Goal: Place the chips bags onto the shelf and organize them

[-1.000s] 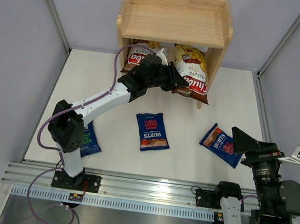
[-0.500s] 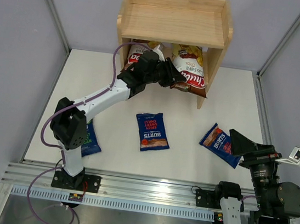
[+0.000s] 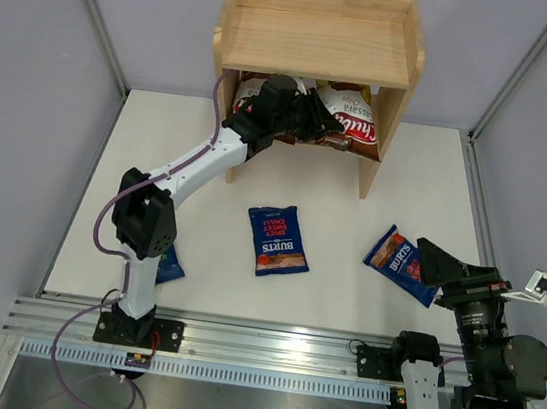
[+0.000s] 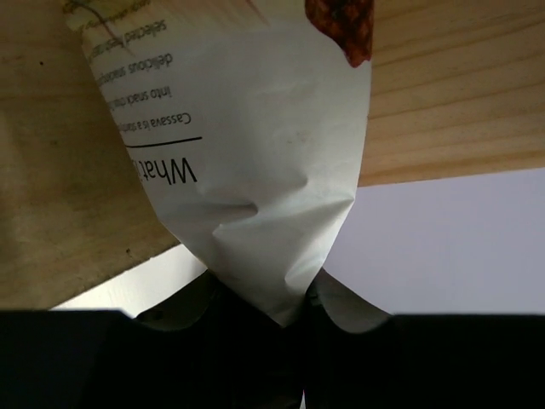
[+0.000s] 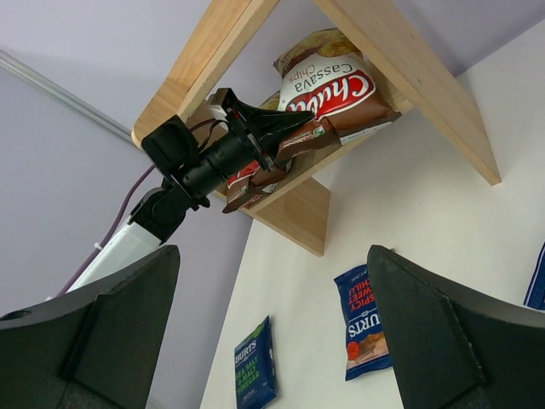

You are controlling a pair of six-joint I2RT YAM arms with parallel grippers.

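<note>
Top external view shows the left gripper (image 3: 312, 129) reaching into the lower tier of the shelf (image 3: 320, 39). It is clenched on the bottom edge of a brown Chuba bag (image 3: 352, 126). This bag lies directly in front of the gripper, under the top tier and next to the right side panel. In the left wrist view its white back side is pinched between the dark fingers (image 4: 170, 341).

A second brown bag (image 3: 251, 91) stands in the same tier, to the left of the gripper. Three blue Burts bags lie on the table (image 3: 429, 175): one in the middle (image 3: 277, 240), one on the right (image 3: 399, 259), and one partly hidden behind the left arm (image 3: 169, 263).

The right gripper (image 5: 272, 281) is spread wide and holds nothing.
</note>
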